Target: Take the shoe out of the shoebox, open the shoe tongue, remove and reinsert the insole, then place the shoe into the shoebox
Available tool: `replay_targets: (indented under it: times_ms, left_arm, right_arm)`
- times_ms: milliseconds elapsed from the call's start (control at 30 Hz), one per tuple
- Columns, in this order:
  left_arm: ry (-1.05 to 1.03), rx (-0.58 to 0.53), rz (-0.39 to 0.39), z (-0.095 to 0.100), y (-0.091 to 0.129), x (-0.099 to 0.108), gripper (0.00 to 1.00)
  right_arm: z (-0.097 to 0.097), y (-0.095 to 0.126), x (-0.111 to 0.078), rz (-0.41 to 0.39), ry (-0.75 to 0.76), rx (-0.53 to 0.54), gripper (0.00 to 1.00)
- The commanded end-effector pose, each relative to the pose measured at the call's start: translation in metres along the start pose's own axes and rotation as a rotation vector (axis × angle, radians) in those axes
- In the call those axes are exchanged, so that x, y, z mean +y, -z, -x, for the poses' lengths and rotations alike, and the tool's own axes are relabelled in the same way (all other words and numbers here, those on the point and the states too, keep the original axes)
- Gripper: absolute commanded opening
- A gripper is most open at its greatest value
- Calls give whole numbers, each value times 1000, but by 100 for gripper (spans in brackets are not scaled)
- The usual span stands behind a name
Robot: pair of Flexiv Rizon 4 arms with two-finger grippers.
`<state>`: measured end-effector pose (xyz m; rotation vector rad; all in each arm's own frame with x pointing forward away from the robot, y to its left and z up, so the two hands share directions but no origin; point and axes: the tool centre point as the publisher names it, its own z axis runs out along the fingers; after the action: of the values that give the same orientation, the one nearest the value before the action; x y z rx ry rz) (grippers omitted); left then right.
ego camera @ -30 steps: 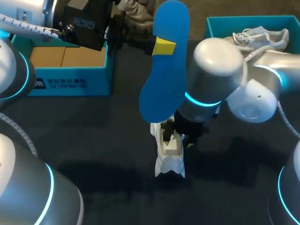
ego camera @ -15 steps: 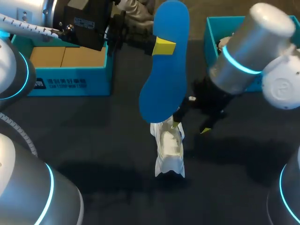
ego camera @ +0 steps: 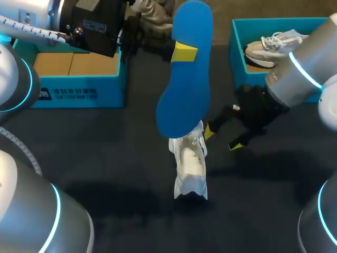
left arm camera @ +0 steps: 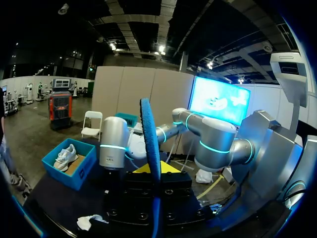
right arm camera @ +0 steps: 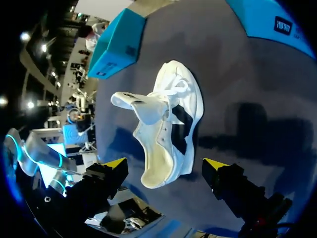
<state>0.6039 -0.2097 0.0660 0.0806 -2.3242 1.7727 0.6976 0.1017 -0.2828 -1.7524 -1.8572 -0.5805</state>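
Observation:
A white shoe (ego camera: pixel 190 167) stands on the dark table, partly hidden behind the blue insole (ego camera: pixel 185 79). High above the table my left gripper (ego camera: pixel 181 52) is shut on that insole, which hangs down from it. The left wrist view shows the insole (left arm camera: pixel 150 144) edge-on between the fingers of the left gripper (left arm camera: pixel 152 171). My right gripper (ego camera: pixel 223 138) is open, just right of the shoe and apart from it. Its wrist view shows the shoe (right arm camera: pixel 171 126) ahead of the right gripper (right arm camera: pixel 165 166), tongue (right arm camera: pixel 132 102) pulled out, with nothing between the fingers.
A blue shoebox (ego camera: pixel 239 39) at the back right holds a second pale shoe (ego camera: pixel 274 45). Another blue box (ego camera: pixel 79 92) with a brown cardboard floor stands at the back left. Both boxes (right arm camera: pixel 116 44) lie beyond the shoe in the right wrist view.
My right arm has drawn back from the shoe to the right, and its fingers have spread wider. The shoe stays on the table. The left arm and insole have not moved.

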Motion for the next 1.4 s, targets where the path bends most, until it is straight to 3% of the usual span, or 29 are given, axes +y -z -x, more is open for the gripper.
replay_targets:
  times_ms: [33,267,633,867,1167,1333,1400]
  left_arm:
    - [0,0,1,0,-1,0,0]
    - [0,0,1,0,-1,0,0]
    - [0,0,1,0,-1,0,0]
    - [0,0,1,0,-1,0,0]
    - [0,0,1,0,-1,0,0]
    - [0,0,1,0,-1,0,0]
    - [0,0,1,0,-1,0,0]
  right_arm:
    - [7,12,-4,11,-22,241,100]
    - [-2,34,3,-4,-48,397,100]
    - [-11,46,12,78,-82,461,100]
    - [-21,49,15,65,-75,535,100]
    - [-45,63,17,100,-39,556,100]
    - [-51,67,19,92,-30,591,100]
    - [-53,68,19,53,-27,645,100]
